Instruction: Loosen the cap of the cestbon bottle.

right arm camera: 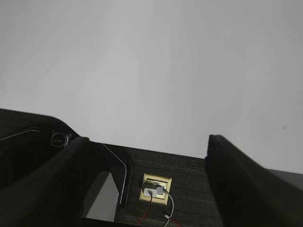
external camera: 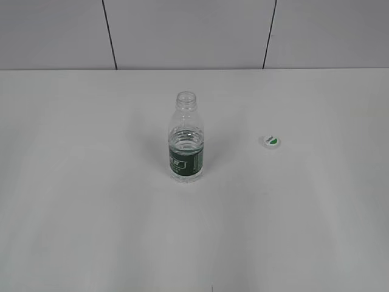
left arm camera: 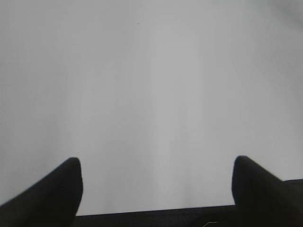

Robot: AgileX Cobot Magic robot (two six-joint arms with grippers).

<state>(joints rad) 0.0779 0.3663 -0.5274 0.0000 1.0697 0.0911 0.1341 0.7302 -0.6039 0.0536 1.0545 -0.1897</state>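
Observation:
The cestbon bottle (external camera: 186, 139) stands upright near the middle of the white table, its threaded neck bare and open, with a dark green label band low on its body. The cap (external camera: 271, 142), white with a green half-circle mark, lies on the table to the right of the bottle, apart from it. Neither gripper shows in the exterior view. My left gripper (left arm camera: 156, 163) is open and empty over bare white table near its front edge. My right gripper (right arm camera: 147, 139) is open and empty above the table's front edge. Neither wrist view shows the bottle or the cap.
A grey panelled wall (external camera: 194, 33) runs behind the white table (external camera: 91, 201). In the right wrist view, dark carpet with a brass floor socket (right arm camera: 155, 189) and cables lies below the table edge.

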